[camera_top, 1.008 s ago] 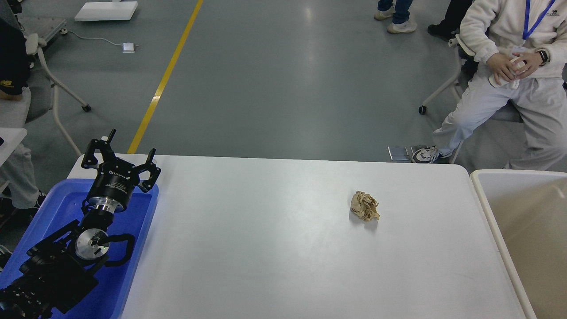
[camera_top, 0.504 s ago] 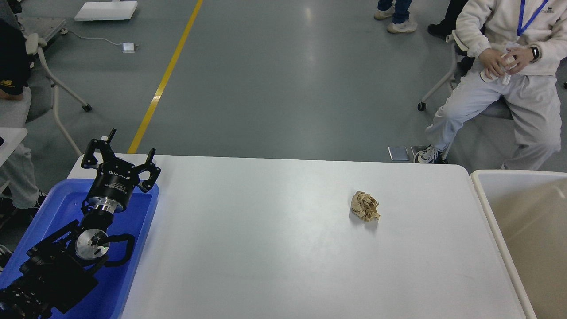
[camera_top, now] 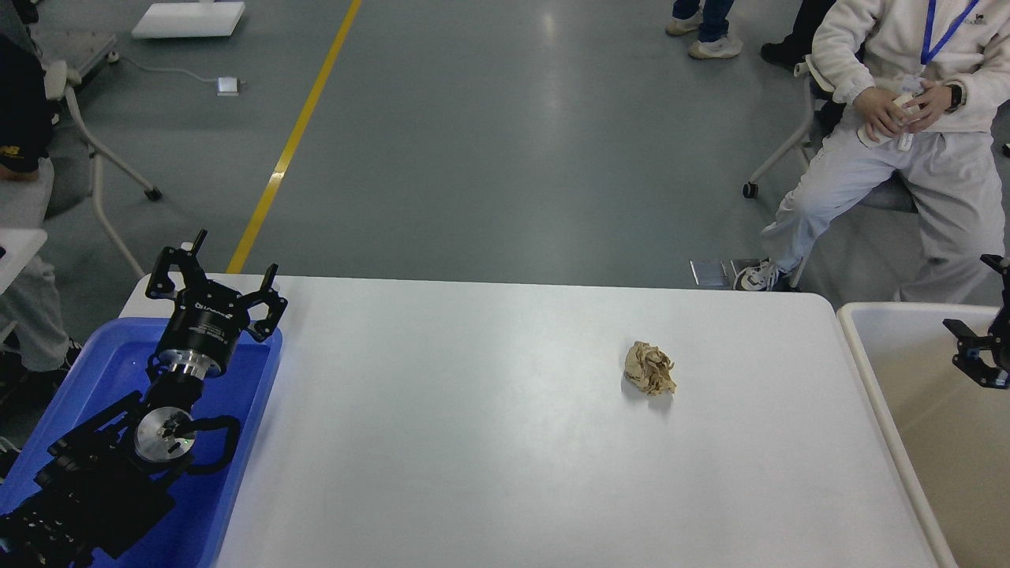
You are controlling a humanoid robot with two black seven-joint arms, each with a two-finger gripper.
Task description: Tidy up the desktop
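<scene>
Left gripper (camera_top: pixel 211 278) parked over blue tray (camera_top: pixel 237 442), fingers apart, holding nothing. Right gripper (camera_top: pixel 982 347) over bin (camera_top: pixel 868 347), can't tell its state. Crumpled paper (camera_top: pixel 650 368) sat right-of-center on desktop (camera_top: pixel 473 434), probably bin-bound.

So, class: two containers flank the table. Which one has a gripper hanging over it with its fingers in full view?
The blue tray at the left, under the open left gripper; the beige bin shows only part of the right gripper.

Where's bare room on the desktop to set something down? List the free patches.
The desktop is bare from the blue tray across to the crumpled paper ball, and along the whole near edge. A narrower bare strip lies between the ball and the beige bin. Only the left gripper, over the tray, crowds anything.
</scene>
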